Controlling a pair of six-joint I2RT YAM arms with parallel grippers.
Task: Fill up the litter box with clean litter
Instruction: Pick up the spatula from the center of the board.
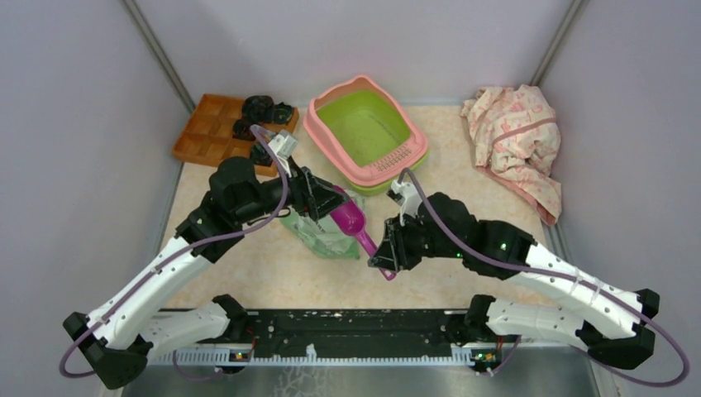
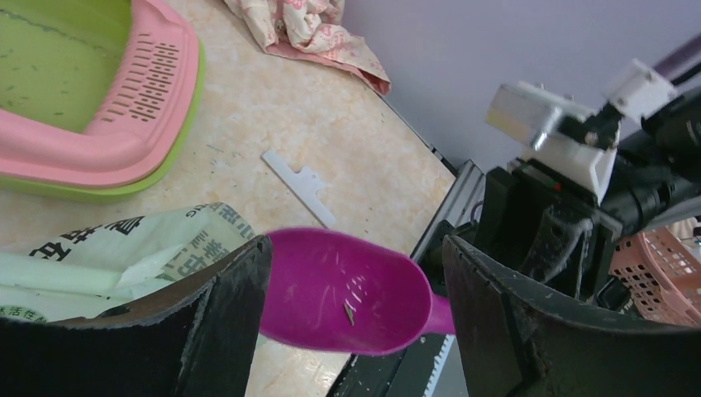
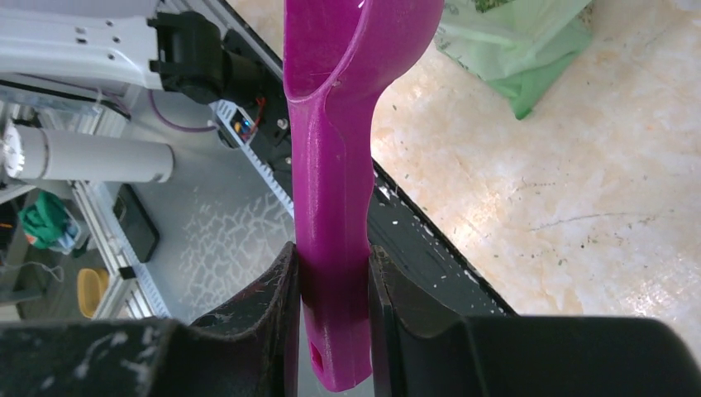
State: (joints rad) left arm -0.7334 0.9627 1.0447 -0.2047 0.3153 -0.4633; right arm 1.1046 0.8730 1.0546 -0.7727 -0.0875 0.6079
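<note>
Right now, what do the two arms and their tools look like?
The left arm and right arm have white lower links, black joints and black upper links. A thin purple cable runs along each. A white camera block sits on each wrist. The left tool and right tool each have two broad black fingers with pale scuffs.

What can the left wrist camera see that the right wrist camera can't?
Only the left wrist view shows the litter box, the flowery cloth and the left gripper, open. The right wrist view shows the right gripper shut on the scoop handle. Both show the scoop, the pale green bag and the table.
</note>
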